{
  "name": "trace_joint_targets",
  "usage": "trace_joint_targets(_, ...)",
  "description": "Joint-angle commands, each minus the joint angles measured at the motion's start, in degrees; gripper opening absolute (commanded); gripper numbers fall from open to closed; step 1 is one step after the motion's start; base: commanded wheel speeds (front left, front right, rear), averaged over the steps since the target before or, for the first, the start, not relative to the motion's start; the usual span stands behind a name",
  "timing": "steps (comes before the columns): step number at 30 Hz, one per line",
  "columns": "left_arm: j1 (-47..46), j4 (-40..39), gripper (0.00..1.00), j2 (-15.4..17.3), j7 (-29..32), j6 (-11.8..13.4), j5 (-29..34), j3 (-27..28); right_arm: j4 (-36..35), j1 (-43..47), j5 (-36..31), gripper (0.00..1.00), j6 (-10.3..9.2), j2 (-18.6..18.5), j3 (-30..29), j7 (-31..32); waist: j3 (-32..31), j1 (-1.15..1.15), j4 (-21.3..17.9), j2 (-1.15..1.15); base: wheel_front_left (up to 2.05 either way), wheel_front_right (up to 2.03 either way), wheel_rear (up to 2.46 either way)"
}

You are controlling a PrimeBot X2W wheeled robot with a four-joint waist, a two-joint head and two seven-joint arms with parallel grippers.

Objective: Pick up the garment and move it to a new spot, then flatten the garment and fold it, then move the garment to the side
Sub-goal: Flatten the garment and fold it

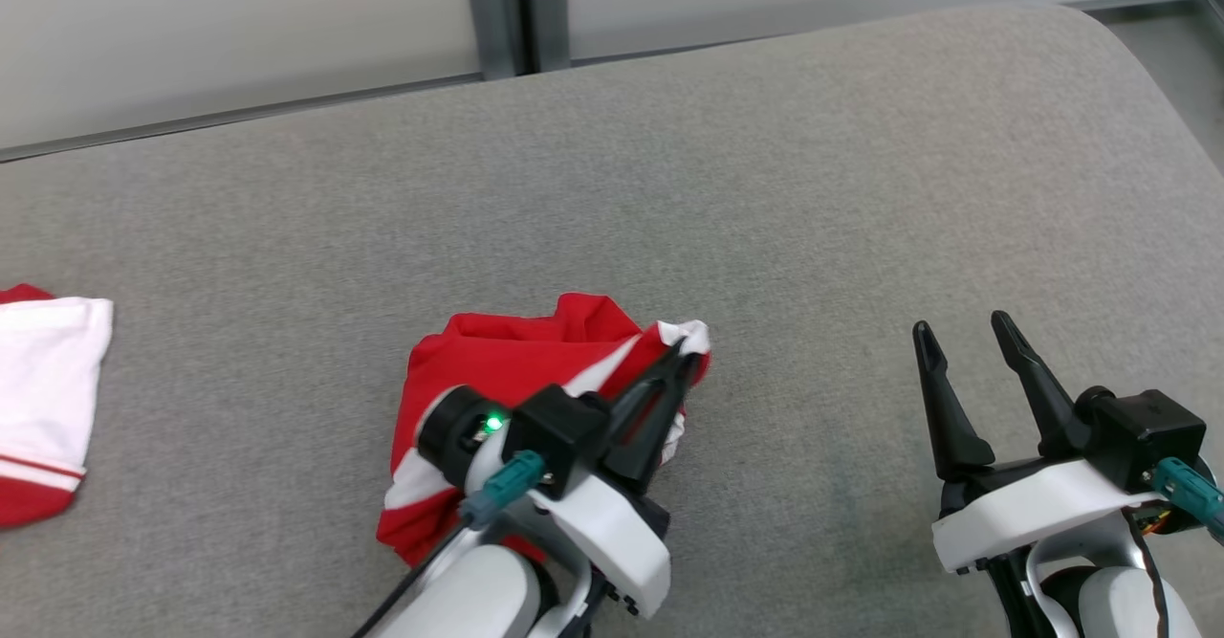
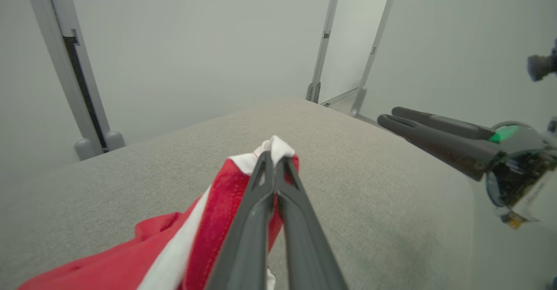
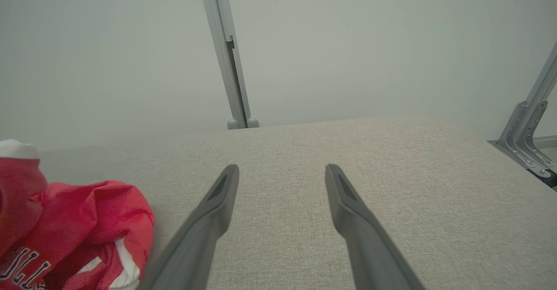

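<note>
The garment (image 1: pixel 507 370) is a crumpled red piece with white stripes, bunched near the front middle of the grey padded table (image 1: pixel 765 188). My left gripper (image 1: pixel 681 351) is shut on a white-edged corner of it, lifting that corner high above the table. In the left wrist view the closed fingers pinch the garment (image 2: pixel 226 194) at the left gripper (image 2: pixel 275 156) tips. My right gripper (image 1: pixel 961 327) stands open to the right, apart from the cloth, with nothing between its fingers. The right wrist view has the open right gripper (image 3: pixel 282 170) over bare table and the garment (image 3: pixel 78 225) at its lower left.
A second red and white cloth (image 1: pixel 43 399) lies at the table's left edge. A grey post (image 1: pixel 516 11) stands behind the table against the pale wall. The table's rounded right corner (image 1: pixel 1128 55) drops off at the far right.
</note>
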Motion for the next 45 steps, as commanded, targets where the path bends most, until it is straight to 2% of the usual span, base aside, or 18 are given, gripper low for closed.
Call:
trace_joint_targets(1, -1.95, 2.63, 0.0, -0.82, -0.38, -1.16, 0.46, -1.36, -0.03, -0.72, 0.22, 1.0, 0.0, 0.01, 0.21, -0.11, 1.35, 0.0, -1.68, 0.0, 0.0, 0.0, 0.0)
trace_joint_targets(7, -5.12, 13.18, 0.0, -3.44, -2.75, -4.18, 0.08, -5.85, 0.49, -1.1, 0.38, 1.0, 0.0, 0.27, 0.1, -0.88, 3.2, 0.0, -4.17, 0.0, 0.0, 0.0, 0.0)
trace_joint_targets(8, -6.15, 15.55, 0.16, -3.88, -4.15, -4.35, 0.0, -6.37, 0.74, -1.3, 0.39, 1.0, 0.0, 0.33, -0.02, -1.3, 3.49, 0.0, -4.55, 0.0, 0.0, 0.0, 0.0)
trace_joint_targets(9, -6.61, 16.4, 1.0, -4.01, -4.94, -4.32, 0.27, -6.79, 0.86, -1.37, 0.38, 1.0, 0.0, 0.38, -0.11, -1.38, 3.56, 0.0, -4.61, 0.0, 0.0, 0.0, 0.0)
trace_joint_targets(14, -7.9, 17.22, 1.0, -4.34, -9.18, -4.41, 0.37, -7.88, 1.28, -1.12, -0.08, 1.0, 0.0, 0.51, -0.81, -1.72, 2.8, 0.0, -4.07, 0.0, 0.0, 0.0, 0.0)
trace_joint_targets(20, -7.05, 14.23, 1.0, -3.58, -12.02, -2.28, 0.64, -6.38, 0.89, -0.82, -0.76, 1.0, 0.0, 0.44, -1.38, -1.4, 0.89, 0.0, -2.18, 0.0, 0.0, 0.0, 0.0)
trace_joint_targets(29, -2.46, 9.43, 1.0, 1.96, -13.59, 5.74, -2.21, 5.19, -0.15, 0.23, -1.34, 1.0, 0.0, -0.08, -1.8, -0.77, -2.21, 0.0, 0.79, 0.0, 0.0, 0.0, 0.0)
trace_joint_targets(31, -1.73, 9.03, 1.0, 2.7, -13.68, 6.39, -2.59, 6.56, -0.2, 0.41, -1.32, 1.0, 0.0, -0.2, -1.93, -0.66, -2.56, 0.0, 1.07, 0.0, 0.0, 0.0, 0.0)
trace_joint_targets(37, 3.93, 7.2, 1.0, 7.85, -14.0, 9.23, -4.6, 14.64, -0.82, 1.71, -1.31, 1.0, 0.0, -0.66, -2.39, -0.1, -4.76, 0.0, 2.58, 0.0, 0.0, 0.0, 0.0)
trace_joint_targets(41, 7.7, 6.02, 1.0, 11.04, -14.06, 9.32, -6.02, 19.31, -1.35, 2.87, -1.28, 1.0, 0.0, -0.83, -2.67, 0.38, -5.79, 0.0, 3.46, 0.0, 0.0, 0.0, 0.0)
trace_joint_targets(45, 11.06, 4.91, 1.0, 13.11, -14.09, 7.71, -7.96, 22.79, -1.94, 3.85, -1.38, 1.0, 0.0, -1.05, -2.77, 0.92, -6.89, 0.0, 4.14, 0.0, 0.0, 0.0, 0.0)
